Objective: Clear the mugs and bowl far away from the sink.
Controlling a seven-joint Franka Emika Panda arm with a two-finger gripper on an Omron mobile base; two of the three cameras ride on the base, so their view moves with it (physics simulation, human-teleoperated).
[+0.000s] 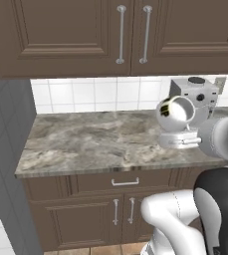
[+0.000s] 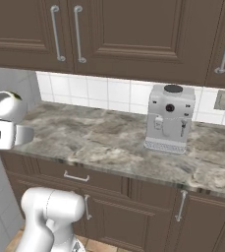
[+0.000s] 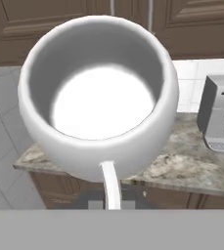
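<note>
Tool (image 1: 181,142) clamped on white mug (image 1: 175,110), mug empty, held above marble counter (image 1: 95,142).

No readable text — the white mug's (image 1: 175,110) dark-and-yellow mark seems wordless.

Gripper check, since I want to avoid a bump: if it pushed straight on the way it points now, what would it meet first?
The gripper is shut on the white mug, carried above the marble counter. Beyond the mug lie the wall cabinets and tiled backsplash; probably those first, though depth is unclear.
</note>
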